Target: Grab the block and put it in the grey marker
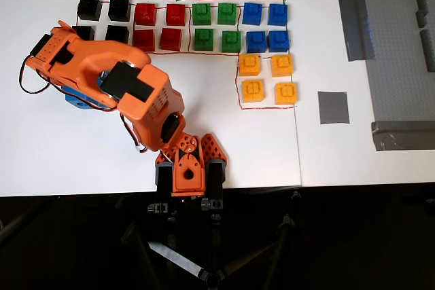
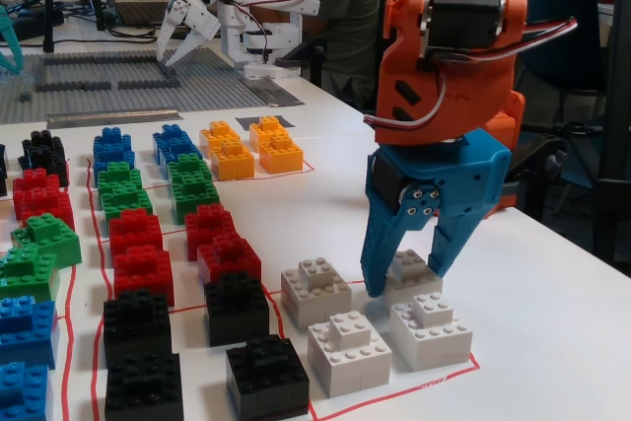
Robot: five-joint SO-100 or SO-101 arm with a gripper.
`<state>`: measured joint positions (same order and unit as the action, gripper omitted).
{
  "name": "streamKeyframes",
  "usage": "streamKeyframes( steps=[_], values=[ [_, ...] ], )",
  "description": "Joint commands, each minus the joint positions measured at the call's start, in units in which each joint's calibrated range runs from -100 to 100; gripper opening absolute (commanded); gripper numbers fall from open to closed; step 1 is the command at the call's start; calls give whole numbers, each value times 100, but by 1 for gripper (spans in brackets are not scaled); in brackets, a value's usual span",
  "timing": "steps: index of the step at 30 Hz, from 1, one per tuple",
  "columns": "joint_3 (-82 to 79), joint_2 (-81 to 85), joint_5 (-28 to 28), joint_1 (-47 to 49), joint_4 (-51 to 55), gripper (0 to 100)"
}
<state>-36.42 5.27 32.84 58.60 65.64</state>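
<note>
Blue fingers of the gripper (image 2: 404, 278) hang down around one white brick, the block (image 2: 412, 273). It sits at the back of a little group of four white bricks, and the orange arm (image 2: 454, 36) stands right over it. The jaws are closed, one finger on each side of the block, and they squeeze it now. In the overhead view the arm (image 1: 129, 93) hides the white bricks, so the block cannot be seen there.

The grey marker (image 1: 333, 107) is a flat grey square of tape. It lies just past the yellow bricks (image 1: 268, 78), on the side away from the arm, and nothing sits on it.

To do this step well, I think the fingers should stay as they are, so they hold the block by its flat sides and not by the small bump on top. The white brick in front (image 2: 430, 330) and the one beside it (image 2: 315, 291) are very close, so the fingers must move up without pushing them. Now the arm should lift straight up first, so the block does not knock its neighbours over.
</note>
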Motion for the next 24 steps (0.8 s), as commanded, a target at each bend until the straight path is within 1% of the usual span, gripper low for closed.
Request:
streamKeyframes(
  steps=[1,5,6,12,17,22,24],
  values=[
    [496,164,-88,22,-73,4],
    [515,173,-107,-12,-73,2],
    [515,199,-112,-20,-73,0],
    [469,458,-147,-95,-48,0],
    [805,777,-278,-203,556,0],
    [1295,984,-752,-453,1282,0],
    [1486,1123,-1026,-602,1510,0]
  ],
)
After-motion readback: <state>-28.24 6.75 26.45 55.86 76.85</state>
